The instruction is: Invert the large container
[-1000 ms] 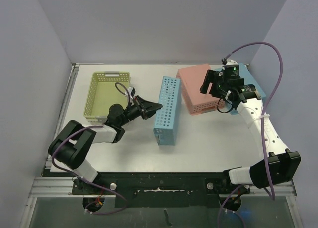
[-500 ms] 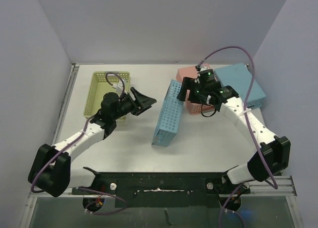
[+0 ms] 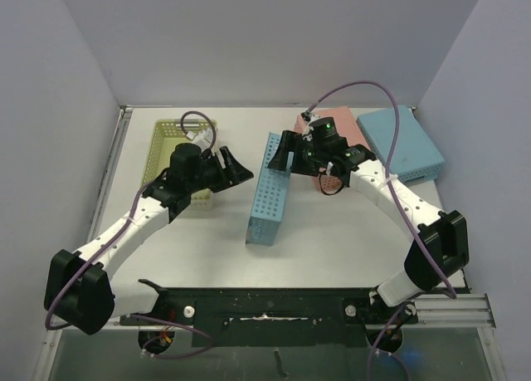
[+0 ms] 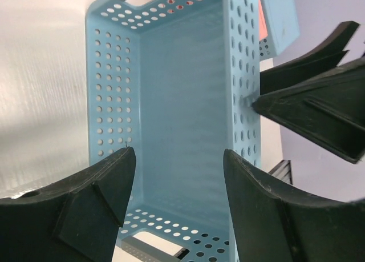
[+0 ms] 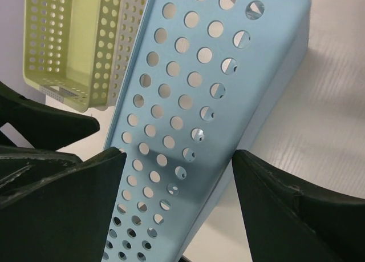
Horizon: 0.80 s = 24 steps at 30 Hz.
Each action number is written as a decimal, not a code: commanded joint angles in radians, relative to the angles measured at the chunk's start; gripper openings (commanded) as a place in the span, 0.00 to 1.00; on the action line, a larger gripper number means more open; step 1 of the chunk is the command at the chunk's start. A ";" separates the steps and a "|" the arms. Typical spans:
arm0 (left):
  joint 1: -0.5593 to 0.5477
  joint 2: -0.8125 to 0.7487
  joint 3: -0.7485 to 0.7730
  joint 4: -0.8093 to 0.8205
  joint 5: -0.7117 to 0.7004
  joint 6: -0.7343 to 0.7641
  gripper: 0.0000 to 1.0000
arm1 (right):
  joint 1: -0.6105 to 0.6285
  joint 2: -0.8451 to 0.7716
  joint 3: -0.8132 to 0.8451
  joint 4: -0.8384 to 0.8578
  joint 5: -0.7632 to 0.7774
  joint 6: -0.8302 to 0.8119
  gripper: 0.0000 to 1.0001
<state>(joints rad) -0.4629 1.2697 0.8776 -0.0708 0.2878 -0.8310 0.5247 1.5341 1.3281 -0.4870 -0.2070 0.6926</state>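
Note:
The large container [image 3: 267,190] is a light blue perforated bin that stands tilted on one long side at the table's centre. In the left wrist view its open inside [image 4: 177,96] faces my left gripper [image 4: 178,153], which is open just left of it [image 3: 241,172]. My right gripper [image 3: 282,153] is open at the bin's far end. In the right wrist view the bin's holed wall [image 5: 188,102] lies between that gripper's [image 5: 178,154] spread fingers, with no clear contact.
A yellow-green basket [image 3: 170,140] sits upright at the back left, behind the left arm. A pink bin [image 3: 336,119] lies upside down behind the right arm. A second blue bin [image 3: 401,142] lies upside down at the back right.
The left gripper has opened and drawn back a little to the left. The right arm swung left from the pink bin to the blue bin's far end. The bin now leans with its near end shifted left.

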 commanded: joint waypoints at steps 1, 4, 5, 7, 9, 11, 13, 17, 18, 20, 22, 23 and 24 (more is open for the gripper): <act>0.004 -0.056 0.092 -0.102 -0.045 0.133 0.62 | 0.014 0.017 0.018 0.069 -0.049 0.024 0.78; 0.002 -0.072 0.107 -0.099 -0.039 0.150 0.62 | 0.012 0.014 0.012 0.066 -0.040 0.027 0.78; -0.001 -0.074 0.113 -0.096 -0.030 0.153 0.62 | 0.013 0.013 0.010 0.064 -0.036 0.027 0.78; -0.015 -0.067 0.131 -0.096 -0.022 0.164 0.62 | 0.012 0.009 0.009 0.058 -0.029 0.027 0.78; -0.047 -0.043 0.168 -0.127 -0.044 0.193 0.62 | 0.010 0.004 0.013 0.045 -0.011 0.027 0.78; -0.093 -0.006 0.213 -0.177 -0.094 0.228 0.62 | 0.005 -0.007 0.023 0.020 0.030 0.028 0.78; -0.135 0.021 0.249 -0.206 -0.141 0.254 0.62 | -0.002 -0.043 0.014 0.018 0.085 0.033 0.78; -0.141 0.041 0.265 -0.206 -0.145 0.268 0.62 | -0.063 -0.118 -0.043 0.046 0.115 0.045 0.78; -0.140 0.046 0.268 -0.206 -0.144 0.273 0.61 | -0.085 -0.125 -0.052 0.041 0.110 0.049 0.78; -0.140 0.066 0.277 -0.220 -0.145 0.283 0.58 | -0.135 -0.136 -0.069 0.029 0.096 0.053 0.78; -0.141 0.085 0.288 -0.234 -0.148 0.291 0.52 | -0.166 -0.146 -0.091 0.024 0.078 0.058 0.78; -0.141 0.093 0.292 -0.241 -0.147 0.296 0.47 | -0.175 -0.153 -0.102 0.025 0.072 0.060 0.78; -0.141 0.096 0.295 -0.243 -0.146 0.299 0.38 | -0.181 -0.159 -0.113 0.028 0.066 0.063 0.78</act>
<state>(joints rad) -0.6060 1.3460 1.1084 -0.3019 0.1558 -0.5743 0.3779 1.4143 1.2507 -0.4786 -0.1375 0.7391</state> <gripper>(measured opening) 0.493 0.784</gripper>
